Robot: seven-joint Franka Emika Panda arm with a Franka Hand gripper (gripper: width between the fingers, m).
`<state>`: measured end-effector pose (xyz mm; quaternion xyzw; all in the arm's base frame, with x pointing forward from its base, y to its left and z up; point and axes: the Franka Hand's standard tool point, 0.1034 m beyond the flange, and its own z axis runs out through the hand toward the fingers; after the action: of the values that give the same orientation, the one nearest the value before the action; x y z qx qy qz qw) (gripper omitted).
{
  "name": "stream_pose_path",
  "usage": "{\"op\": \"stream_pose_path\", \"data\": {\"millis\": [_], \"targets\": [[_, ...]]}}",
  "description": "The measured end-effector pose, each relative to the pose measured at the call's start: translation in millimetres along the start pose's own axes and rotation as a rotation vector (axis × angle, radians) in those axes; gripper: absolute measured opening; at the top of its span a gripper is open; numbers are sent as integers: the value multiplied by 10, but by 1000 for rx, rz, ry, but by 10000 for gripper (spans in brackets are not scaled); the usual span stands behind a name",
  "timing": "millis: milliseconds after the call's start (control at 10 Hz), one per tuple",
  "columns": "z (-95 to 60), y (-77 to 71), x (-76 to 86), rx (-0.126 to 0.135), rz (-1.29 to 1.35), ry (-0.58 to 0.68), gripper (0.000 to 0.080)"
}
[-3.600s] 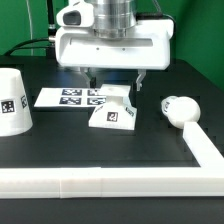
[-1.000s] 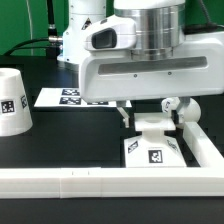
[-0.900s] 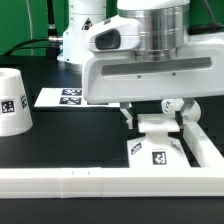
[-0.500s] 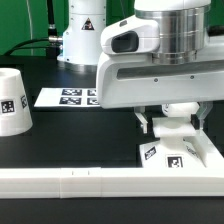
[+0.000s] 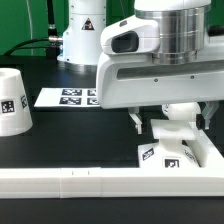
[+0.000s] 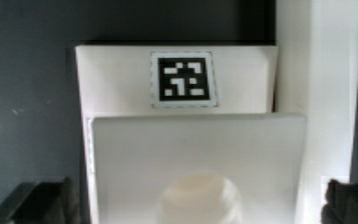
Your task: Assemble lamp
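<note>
marker board [image 5: 66, 97] flat on black table [image 5: 70, 140] | white rail [image 5: 80, 182] along near edge

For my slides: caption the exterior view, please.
Open gripper straddling the lamp base at the white rail's corner; shade stands apart.

White glossy arm [image 5: 160, 75] with grey metal wrist collar [image 5: 175, 28], boxy gripper [image 5: 171, 122], dark fingers [image 5: 137, 121]

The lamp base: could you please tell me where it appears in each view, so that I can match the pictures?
Exterior view: the lamp base sits low on the exterior view's right, under the end effector, in the corner of the white rail.
Wrist view: the lamp base fills the middle of the picture, its tag facing the camera.
Shared landmark: the white rail beside the base.
</note>
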<state>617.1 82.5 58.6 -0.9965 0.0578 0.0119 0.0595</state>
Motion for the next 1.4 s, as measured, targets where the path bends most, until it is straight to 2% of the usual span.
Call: {"op": "stream_pose_path", "data": {"millis": [200,400,600,700,900,1400], "targets": [[-86,44,-276,-8,16,-5,698],[-140,12,-574,-2,32,-26,698],[-141,-173,-852,-5,41,-45,698],[-111,-269,-929,-6,41,-53,698],[-57,-432,-1014,-9,38,-57,698],[-44,-407,-1043,-16,25,-99,698]]}}
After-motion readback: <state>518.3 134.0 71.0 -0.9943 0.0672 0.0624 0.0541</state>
